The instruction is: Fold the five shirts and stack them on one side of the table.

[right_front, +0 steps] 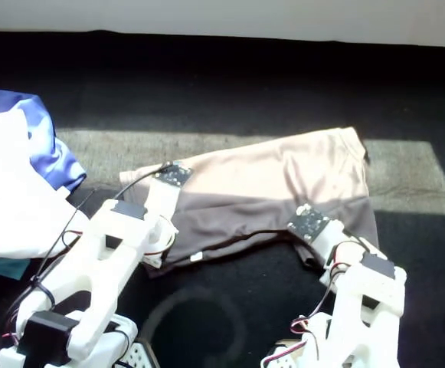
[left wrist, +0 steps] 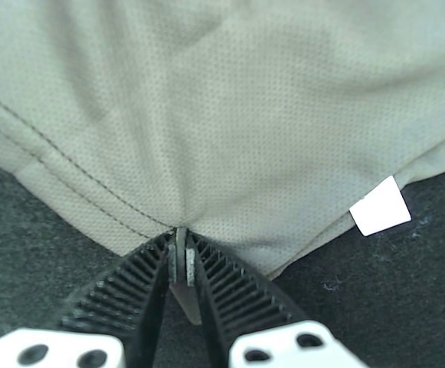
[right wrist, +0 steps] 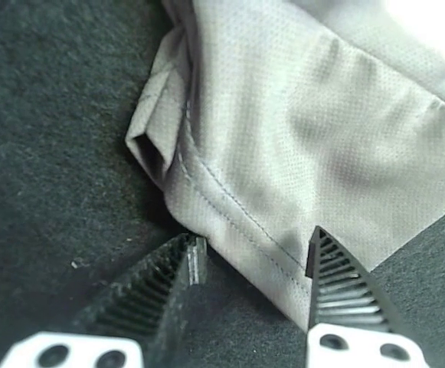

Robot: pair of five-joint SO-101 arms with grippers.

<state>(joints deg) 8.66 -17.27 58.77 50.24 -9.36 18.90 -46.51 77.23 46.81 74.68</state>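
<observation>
A tan shirt (right_front: 283,184) lies spread across the middle of the black table, its far half in sunlight. My left gripper (right_front: 159,249) is at the shirt's near left hem. In the left wrist view the left gripper (left wrist: 181,249) is shut on a pinch of the tan shirt's (left wrist: 230,115) hem, with a white tag (left wrist: 381,207) off to one side. My right gripper (right_front: 314,254) sits at the near right corner. In the right wrist view the right gripper (right wrist: 253,261) is open, one finger on each side of the shirt's (right wrist: 299,138) folded hem edge.
A heap of other shirts, white (right_front: 8,192), blue (right_front: 46,146) and a bit of teal (right_front: 4,266), lies at the table's left edge. Bare black table (right_front: 230,92) runs along the far side and to the right of the tan shirt.
</observation>
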